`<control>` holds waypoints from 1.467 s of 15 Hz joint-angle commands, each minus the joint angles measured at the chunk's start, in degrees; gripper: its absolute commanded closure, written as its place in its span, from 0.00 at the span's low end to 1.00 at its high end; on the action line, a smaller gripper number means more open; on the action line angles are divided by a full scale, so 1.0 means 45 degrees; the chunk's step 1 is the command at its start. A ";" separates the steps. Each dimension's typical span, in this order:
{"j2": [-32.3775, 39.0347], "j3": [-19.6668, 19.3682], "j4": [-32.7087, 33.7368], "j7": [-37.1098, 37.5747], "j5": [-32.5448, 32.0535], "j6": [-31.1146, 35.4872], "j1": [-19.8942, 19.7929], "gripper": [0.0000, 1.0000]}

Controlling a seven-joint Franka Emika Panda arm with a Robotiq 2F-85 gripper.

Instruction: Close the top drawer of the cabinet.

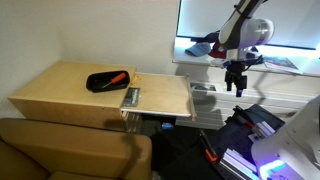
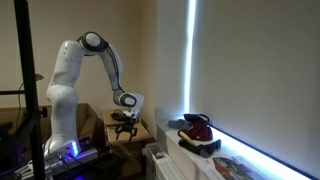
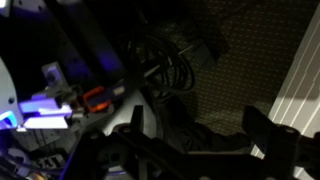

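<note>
The cabinet (image 1: 60, 90) is a low, wide box of light tan plywood with a broad flat top. The top drawer (image 1: 165, 97) stands pulled out from its right end, with a small dark flat object (image 1: 131, 97) where they meet. My gripper (image 1: 237, 88) hangs in the air to the right of the drawer, apart from it, fingers pointing down. It is open and empty. It also shows in an exterior view (image 2: 125, 130) in front of a tan wooden piece (image 2: 110, 122). In the dark wrist view my fingers (image 3: 200, 135) are spread, with only floor and cables below.
A black tray with an orange tool (image 1: 107, 80) lies on the cabinet top. A brown padded seat (image 1: 70, 150) stands in front of the cabinet. Blue-lit equipment (image 1: 265, 150) and cables lie under the gripper. A red and black object (image 2: 197, 128) sits on the window ledge.
</note>
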 commanded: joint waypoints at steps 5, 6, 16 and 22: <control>0.5537 0.0567 0.3883 0.3094 0.1017 0.2279 0.2572 0.00; 0.6022 0.0493 0.4227 0.3260 0.1061 0.2266 0.2636 0.00; 0.7272 0.2931 0.6364 0.0919 0.2825 0.0903 0.2250 0.00; 0.6137 0.4685 0.6257 0.0036 0.3157 0.0077 0.3997 0.00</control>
